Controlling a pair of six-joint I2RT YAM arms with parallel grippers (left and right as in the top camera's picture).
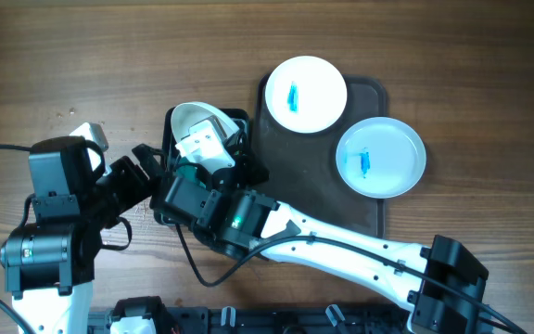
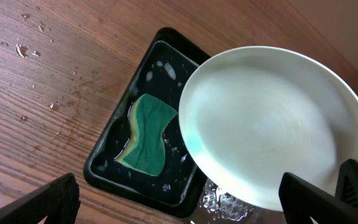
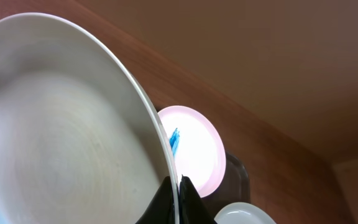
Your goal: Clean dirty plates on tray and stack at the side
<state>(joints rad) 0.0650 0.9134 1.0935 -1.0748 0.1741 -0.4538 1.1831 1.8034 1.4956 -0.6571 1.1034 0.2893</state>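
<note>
right pincer [image 3: 177, 193] clamps rim of plain plate [image 3: 55, 137], tilted steeply over black tray [image 2: 124, 102].

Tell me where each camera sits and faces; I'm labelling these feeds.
Overhead: above the table, facing straight down; shows left arm, right arm, tray, two smeared plates.
Left wrist: faces down onto the held plate and sponge; left gripper open.
Right wrist: looks along the held plate; right gripper pinches its rim.
Shared: all three show the held plate.
</note>
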